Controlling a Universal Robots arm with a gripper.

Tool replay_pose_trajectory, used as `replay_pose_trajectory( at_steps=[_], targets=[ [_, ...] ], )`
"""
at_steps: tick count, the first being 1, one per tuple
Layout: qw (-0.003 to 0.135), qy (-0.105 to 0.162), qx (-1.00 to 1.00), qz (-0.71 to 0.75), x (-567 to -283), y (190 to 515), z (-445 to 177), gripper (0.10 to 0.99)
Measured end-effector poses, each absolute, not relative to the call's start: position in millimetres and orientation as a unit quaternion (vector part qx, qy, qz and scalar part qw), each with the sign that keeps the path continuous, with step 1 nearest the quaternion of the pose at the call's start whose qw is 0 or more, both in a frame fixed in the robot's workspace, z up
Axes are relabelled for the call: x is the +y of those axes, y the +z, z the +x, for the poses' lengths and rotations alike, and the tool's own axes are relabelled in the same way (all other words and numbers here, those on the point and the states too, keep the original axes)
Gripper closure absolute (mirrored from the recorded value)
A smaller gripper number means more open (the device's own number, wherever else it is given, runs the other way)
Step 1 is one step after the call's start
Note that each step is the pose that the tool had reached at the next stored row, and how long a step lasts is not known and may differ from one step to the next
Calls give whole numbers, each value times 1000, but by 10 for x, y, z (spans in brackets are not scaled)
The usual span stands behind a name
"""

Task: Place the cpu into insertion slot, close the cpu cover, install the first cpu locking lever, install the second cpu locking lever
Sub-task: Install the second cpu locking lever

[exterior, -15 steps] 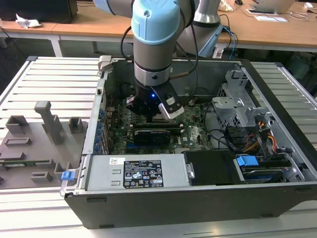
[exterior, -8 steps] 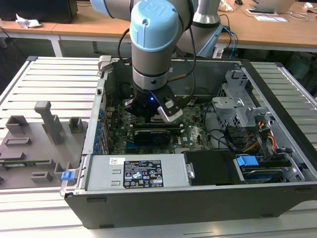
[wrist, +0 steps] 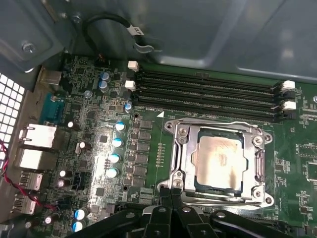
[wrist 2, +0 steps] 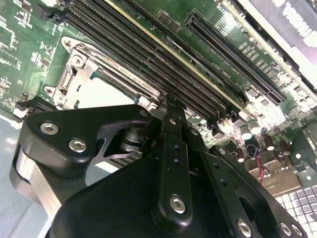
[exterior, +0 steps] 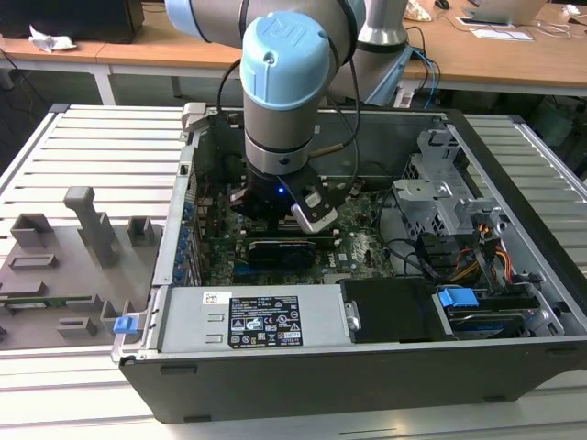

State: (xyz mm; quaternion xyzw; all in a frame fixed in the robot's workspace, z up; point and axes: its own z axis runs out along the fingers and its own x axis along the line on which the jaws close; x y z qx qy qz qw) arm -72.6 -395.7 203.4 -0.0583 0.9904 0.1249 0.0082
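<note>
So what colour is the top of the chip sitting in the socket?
Silvery beige, best seen in the first wrist view: the chip.

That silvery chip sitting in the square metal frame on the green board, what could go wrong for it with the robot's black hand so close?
The robot's black hand sits at the edge of the silvery metal frame cover that lies around the silvery-beige square chip. A skewed push might scrape the cover or shift the chip. The long black memory slots run right beside the socket, so a sideways slip could strike them.
</note>
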Motion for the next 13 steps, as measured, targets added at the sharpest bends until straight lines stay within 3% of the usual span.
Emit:
replay_pose_trajectory(
  at_steps=[13],
  targets=[
    [9,140,988,-61,-3958,1953,-775,980]
  ],
)
